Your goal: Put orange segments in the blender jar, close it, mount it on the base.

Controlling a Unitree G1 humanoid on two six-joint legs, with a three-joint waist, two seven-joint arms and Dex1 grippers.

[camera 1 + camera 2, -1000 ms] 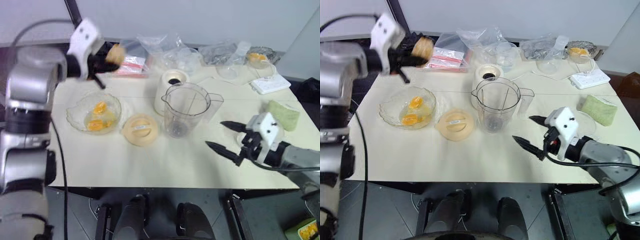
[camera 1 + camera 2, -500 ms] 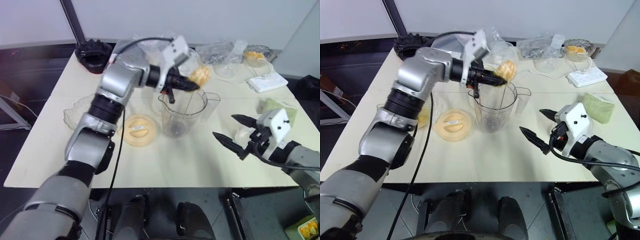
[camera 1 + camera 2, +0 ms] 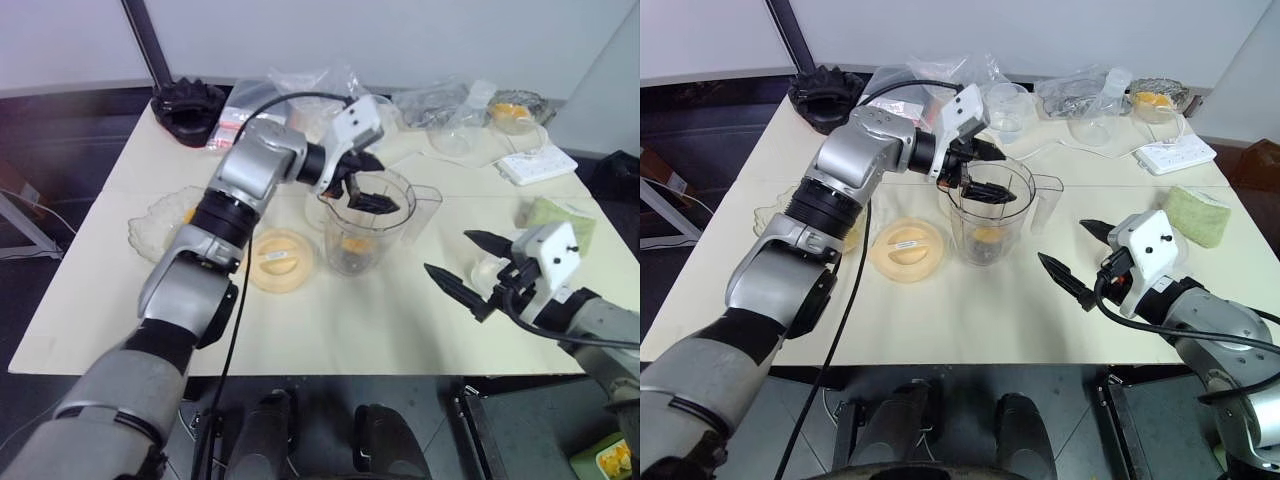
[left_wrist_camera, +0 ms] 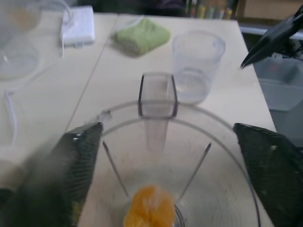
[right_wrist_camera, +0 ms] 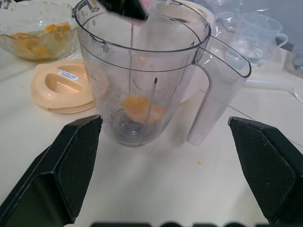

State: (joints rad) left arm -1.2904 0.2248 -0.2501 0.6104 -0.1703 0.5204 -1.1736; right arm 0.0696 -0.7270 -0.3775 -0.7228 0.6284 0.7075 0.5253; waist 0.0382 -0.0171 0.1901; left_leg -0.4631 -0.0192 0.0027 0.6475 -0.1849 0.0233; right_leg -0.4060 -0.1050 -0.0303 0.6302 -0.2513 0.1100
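Over blender jar (image 3: 363, 225) rim: left gripper (image 3: 368, 186) jaws spread, empty | right gripper (image 3: 468, 268) jaws wide, empty

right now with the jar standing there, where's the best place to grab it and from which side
Judging by its pose, take the tall clear plastic blender jar by its side handle, coming in from the robot's right. The jar stands upright, the handle juts toward the open right tool, and its loop leaves a gap a finger could enter.

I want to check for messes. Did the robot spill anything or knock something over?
No, nothing stands out. The blender jar stands upright on the table with an orange segment inside. The pale orange lid lies flat beside it, and the glass bowl keeps its segments.
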